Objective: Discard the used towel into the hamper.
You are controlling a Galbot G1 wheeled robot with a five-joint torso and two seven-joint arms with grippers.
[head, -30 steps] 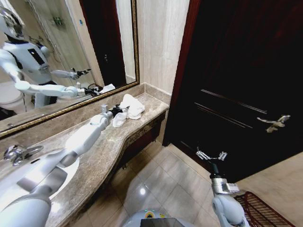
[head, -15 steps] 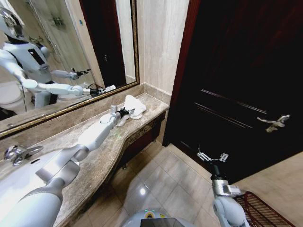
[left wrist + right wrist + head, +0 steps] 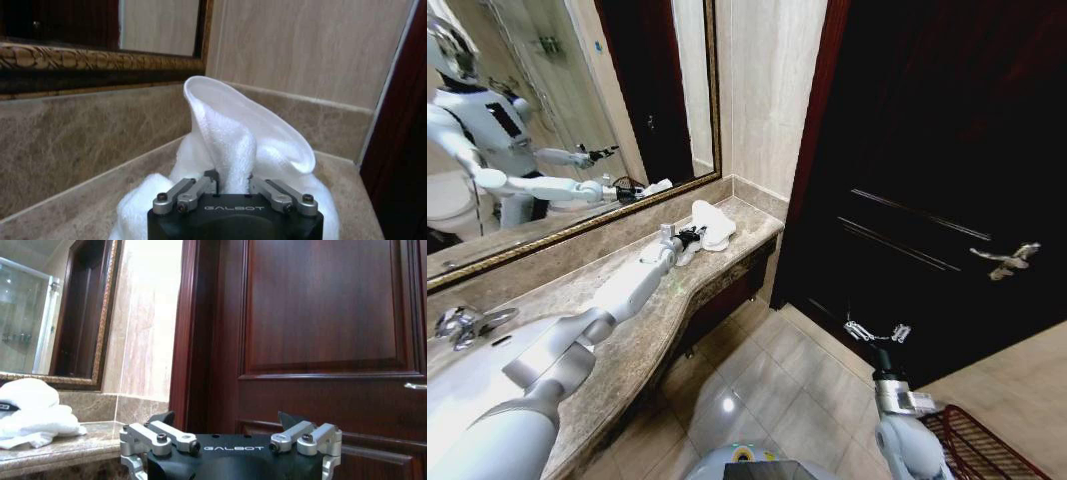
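The white used towel (image 3: 710, 222) lies crumpled at the far end of the marble counter (image 3: 642, 330), in the corner under the mirror. My left arm stretches along the counter, and the left gripper (image 3: 690, 238) is at the towel's near side. In the left wrist view a raised fold of the towel (image 3: 247, 135) stands pinched in the left gripper (image 3: 232, 181), which is shut on it. The right gripper (image 3: 875, 330) hangs open over the floor before the dark door, holding nothing (image 3: 225, 419). The hamper (image 3: 975, 446), a reddish wire basket, stands on the floor at the lower right.
A dark wooden door (image 3: 927, 170) with a lever handle (image 3: 1007, 260) fills the right side. A basin (image 3: 467, 390) and tap (image 3: 462, 325) are at the near left of the counter. A tiled floor (image 3: 767, 380) lies between the counter and the hamper.
The left gripper has pushed farther along the counter into the towel, which is now bunched tighter in the corner. Over the last half second hardly anything moved but the left gripper's jaws, closing on the towel. The right arm is still.
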